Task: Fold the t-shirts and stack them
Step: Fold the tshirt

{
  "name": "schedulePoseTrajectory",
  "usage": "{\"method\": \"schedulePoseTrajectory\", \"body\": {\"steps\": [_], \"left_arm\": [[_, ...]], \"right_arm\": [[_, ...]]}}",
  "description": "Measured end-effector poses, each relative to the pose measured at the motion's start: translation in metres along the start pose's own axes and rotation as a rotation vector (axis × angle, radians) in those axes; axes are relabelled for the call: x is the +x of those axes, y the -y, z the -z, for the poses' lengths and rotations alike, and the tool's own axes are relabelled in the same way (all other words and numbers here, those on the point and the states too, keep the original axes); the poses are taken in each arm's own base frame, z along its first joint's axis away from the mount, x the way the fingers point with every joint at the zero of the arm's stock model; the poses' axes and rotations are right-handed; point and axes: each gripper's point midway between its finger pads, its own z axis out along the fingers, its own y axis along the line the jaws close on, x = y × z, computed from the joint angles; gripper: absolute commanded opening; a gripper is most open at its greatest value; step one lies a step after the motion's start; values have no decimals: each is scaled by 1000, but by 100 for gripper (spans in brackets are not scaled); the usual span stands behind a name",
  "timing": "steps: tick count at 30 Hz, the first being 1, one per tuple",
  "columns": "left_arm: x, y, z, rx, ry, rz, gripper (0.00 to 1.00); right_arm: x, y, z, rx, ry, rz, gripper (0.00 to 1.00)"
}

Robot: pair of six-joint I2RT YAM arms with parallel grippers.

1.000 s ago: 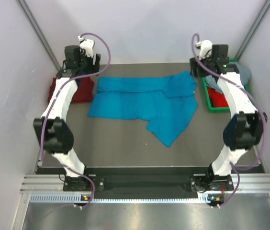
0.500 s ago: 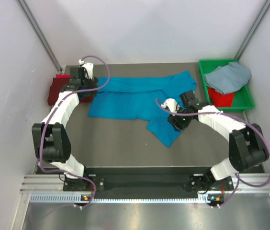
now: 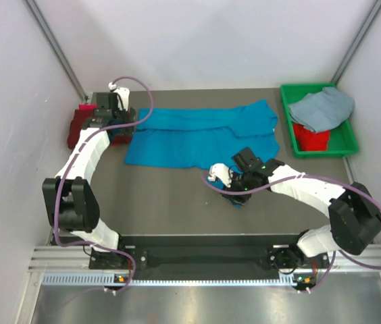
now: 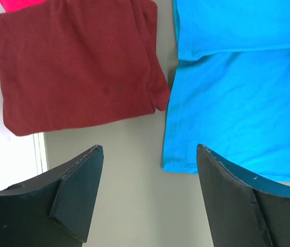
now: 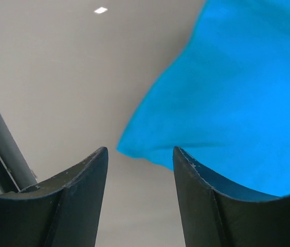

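Observation:
The turquoise t-shirt (image 3: 197, 131) lies spread out mid-table, with one corner pointing toward the front. The maroon t-shirt (image 3: 77, 131) lies folded at the far left. My left gripper (image 3: 117, 133) is open and empty above the bare gap between the maroon shirt (image 4: 78, 72) and the turquoise shirt's left edge (image 4: 237, 92). My right gripper (image 3: 239, 191) is open, low over the turquoise shirt's front corner (image 5: 227, 92); the tip of the corner lies between the jaws, not gripped. A pale grey-blue shirt (image 3: 322, 108) and a red shirt (image 3: 310, 138) lie in the bin.
The green plastic bin (image 3: 346, 145) stands at the back right. A bright red-pink edge (image 4: 21, 4) shows behind the maroon shirt. Walls close in the table on the left, the back and the right.
My right arm has swung from the bin at the back right down to the turquoise shirt's front corner. My left arm has come down from the back to the gap beside the maroon shirt.

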Motion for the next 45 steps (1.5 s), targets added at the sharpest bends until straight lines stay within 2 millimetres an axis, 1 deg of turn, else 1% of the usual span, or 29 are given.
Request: {"method": "schedulePoseTrajectory", "body": {"steps": [3,7,19,24,28,31,32,33,37,38,39,41,45], "left_arm": [[2,0,2,2,-7,1,78],[2,0,7,2,-3,10,78],[7,2,8,3,-11,31,78],[9,2,8,3,-14,31,78],[21,4,6,5,-41,29,78],[33,4,5,3,-68,29,78],[37,4,5,3,-76,31,78],[41,4,5,0,-85,32,78],[52,0,6,-7,-118,62,78],[56,-1,8,-6,-132,78,78],[57,-3,9,-10,-137,85,78],[66,-7,12,-13,-171,122,78],[92,-14,18,-11,-271,211,78]], "right_arm": [[-1,-9,-10,-29,-20,36,54],[6,-12,-18,-45,-57,51,54],[36,-11,-25,-13,-140,84,52],[37,-8,-29,-5,-144,94,47],[34,-6,-31,-2,-139,99,46],[29,-3,-33,6,-127,103,38],[28,-2,-33,7,-125,104,29],[27,-1,-34,9,-123,108,23],[25,3,-35,28,-121,119,3],[25,4,-35,32,-123,121,0],[26,4,-35,34,-124,120,0],[26,6,-33,44,-129,123,0],[26,10,-25,77,-135,128,0]]}}
